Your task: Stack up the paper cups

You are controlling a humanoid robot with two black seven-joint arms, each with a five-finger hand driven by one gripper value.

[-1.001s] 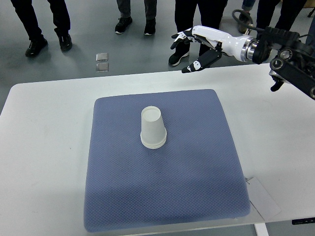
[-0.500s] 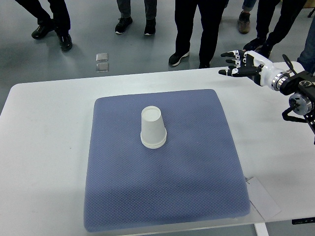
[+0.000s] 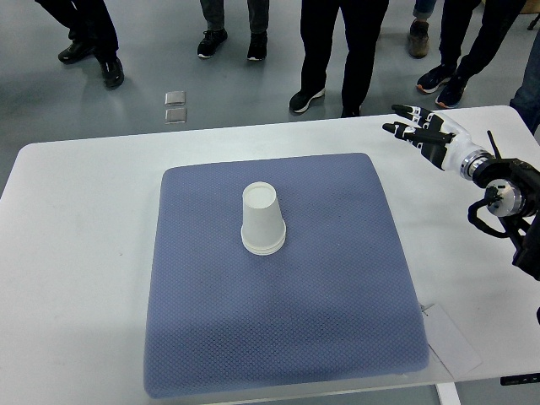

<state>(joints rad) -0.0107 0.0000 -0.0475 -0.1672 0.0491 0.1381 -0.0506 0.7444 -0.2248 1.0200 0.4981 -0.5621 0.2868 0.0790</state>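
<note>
White paper cup stack (image 3: 262, 219): upside down, frame centre, blue mat (image 3: 337, 278). My right hand (image 3: 430, 135): upper right, well apart, fingers (image 3: 407, 121) spread, empty.

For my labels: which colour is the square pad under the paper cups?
Blue-grey padded mat, finely dotted texture; top view.

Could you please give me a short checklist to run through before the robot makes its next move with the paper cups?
1. Paper cup stack upside down and upright on the blue mat: ok.
2. Stack well away from the mat's edges: ok.
3. Right hand holds nothing, fingers spread: ok.
4. Right hand clear of the stack, over the far right corner of the white table: ok.
5. More loose cups left to stack: none in view, so cannot tell.
6. People's legs stand close beyond the far table edge, near the right hand: not ok.
</note>
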